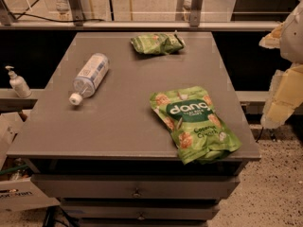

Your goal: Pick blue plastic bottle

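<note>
The blue plastic bottle [90,77] lies on its side on the left part of the grey cabinet top [123,112]. It is clear, with a pale blue-and-white label. Its white cap points toward the front left. My gripper [284,84] shows as pale yellow-white parts at the right edge of the camera view, beyond the right side of the cabinet top. It is far from the bottle and touches nothing on the top.
A large green Dang snack bag [194,124] lies at the front right, overhanging the front edge. A smaller green bag [157,43] lies at the back. A white pump-dispenser bottle [17,82] stands on a ledge to the left. A cardboard box [14,193] sits on the floor lower left.
</note>
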Action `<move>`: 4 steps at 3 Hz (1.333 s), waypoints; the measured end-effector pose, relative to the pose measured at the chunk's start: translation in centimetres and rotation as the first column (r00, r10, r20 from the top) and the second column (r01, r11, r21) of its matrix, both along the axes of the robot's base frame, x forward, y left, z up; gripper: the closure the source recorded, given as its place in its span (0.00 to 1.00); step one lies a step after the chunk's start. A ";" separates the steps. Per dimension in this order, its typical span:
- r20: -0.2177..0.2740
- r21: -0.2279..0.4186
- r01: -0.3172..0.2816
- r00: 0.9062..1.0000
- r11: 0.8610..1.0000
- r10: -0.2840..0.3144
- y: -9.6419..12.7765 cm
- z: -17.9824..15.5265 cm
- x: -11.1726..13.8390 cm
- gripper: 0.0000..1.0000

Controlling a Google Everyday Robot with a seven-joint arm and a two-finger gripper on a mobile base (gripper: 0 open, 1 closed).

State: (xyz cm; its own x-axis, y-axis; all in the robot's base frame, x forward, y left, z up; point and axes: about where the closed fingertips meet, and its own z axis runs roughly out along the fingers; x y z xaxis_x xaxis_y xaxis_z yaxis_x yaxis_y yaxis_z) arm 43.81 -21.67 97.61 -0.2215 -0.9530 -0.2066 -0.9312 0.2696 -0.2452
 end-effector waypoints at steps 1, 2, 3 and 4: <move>0.002 0.000 0.000 1.000 1.000 0.000 0.0 0.0 0.0 0.00; 0.057 -0.018 -0.027 0.998 0.999 0.028 1.4 -0.2 1.3 0.00; 0.112 -0.036 -0.139 0.983 0.990 0.143 5.0 -0.8 3.5 0.00; 0.158 -0.048 -0.289 0.943 0.956 0.293 8.8 -1.1 5.6 0.00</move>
